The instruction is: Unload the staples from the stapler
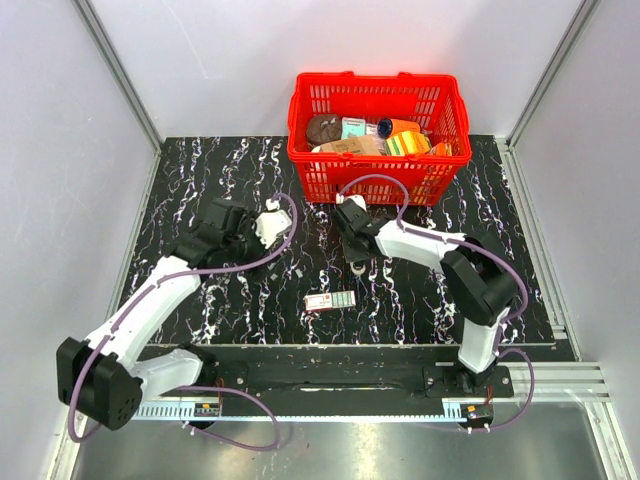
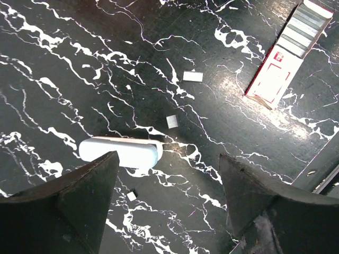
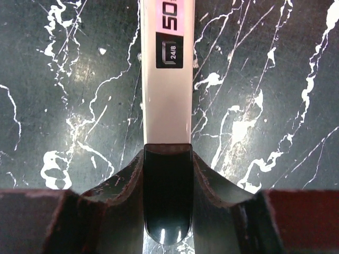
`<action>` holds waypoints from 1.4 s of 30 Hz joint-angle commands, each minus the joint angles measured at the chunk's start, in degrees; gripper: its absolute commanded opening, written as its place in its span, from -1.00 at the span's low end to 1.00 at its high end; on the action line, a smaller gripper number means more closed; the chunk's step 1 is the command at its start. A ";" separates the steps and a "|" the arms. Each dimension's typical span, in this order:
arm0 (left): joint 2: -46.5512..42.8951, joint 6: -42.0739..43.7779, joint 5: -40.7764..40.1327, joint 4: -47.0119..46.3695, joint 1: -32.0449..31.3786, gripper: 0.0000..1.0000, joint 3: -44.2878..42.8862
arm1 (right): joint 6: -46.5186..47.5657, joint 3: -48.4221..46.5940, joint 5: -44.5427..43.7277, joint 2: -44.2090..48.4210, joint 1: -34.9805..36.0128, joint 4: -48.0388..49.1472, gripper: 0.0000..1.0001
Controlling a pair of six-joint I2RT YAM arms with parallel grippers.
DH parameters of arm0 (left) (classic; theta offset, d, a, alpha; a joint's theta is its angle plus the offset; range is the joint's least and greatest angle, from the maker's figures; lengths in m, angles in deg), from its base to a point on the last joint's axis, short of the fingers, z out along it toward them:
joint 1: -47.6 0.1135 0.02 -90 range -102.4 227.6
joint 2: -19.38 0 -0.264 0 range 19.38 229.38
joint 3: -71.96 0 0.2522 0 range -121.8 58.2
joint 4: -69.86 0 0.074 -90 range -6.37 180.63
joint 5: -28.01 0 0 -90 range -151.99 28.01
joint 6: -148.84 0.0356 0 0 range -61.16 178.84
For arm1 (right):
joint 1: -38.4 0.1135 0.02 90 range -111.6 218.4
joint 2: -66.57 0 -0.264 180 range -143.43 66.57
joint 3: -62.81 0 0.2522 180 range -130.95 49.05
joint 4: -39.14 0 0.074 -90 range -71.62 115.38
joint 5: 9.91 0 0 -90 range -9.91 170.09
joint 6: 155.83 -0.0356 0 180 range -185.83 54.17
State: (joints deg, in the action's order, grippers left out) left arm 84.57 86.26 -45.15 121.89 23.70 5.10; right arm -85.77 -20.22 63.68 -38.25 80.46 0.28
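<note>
Rounded white object lies on the bench (image 2: pixel 79 63).
Left end effector (image 2: pixel 168 159) gapes above; right end effector (image 3: pixel 168 159) grips the pale stapler (image 3: pixel 167 106).

Bright, even overhead light fills the top view, leaving faint sheen on the glossy tabletop (image 1: pixel 250 300). The left wrist view shows hazy glare toward two o'clock; its jaws at six o'clock blur. The right wrist view is dimmer: white labelled stapler (image 3: pixel 167 100) sharp, jaws soft.

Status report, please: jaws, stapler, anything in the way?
Left gripper: jaws open over rounded white object, flat on table. Right gripper: jaws shut on white stapler marked 24/8. Loose staple bits, staple box nearby.
</note>
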 commanded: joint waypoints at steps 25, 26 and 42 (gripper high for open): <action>0.90 8.08 -2.51 -3.53 -0.70 0.98 0.28 | -9.13 11.34 0.93 24.73 -0.84 3.13 0.99; 0.73 9.39 -2.86 -4.33 -1.23 0.98 0.02 | -10.54 13.18 0.85 25.88 -0.84 3.13 0.99; 9.32 43.05 -3.75 -2.85 -6.33 0.98 -4.46 | -17.84 32.63 0.59 38.38 -0.93 20.45 0.99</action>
State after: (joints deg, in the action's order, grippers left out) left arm 93.49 116.44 -50.52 119.46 19.46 -0.95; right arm -101.62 14.09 65.17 -0.37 79.94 15.03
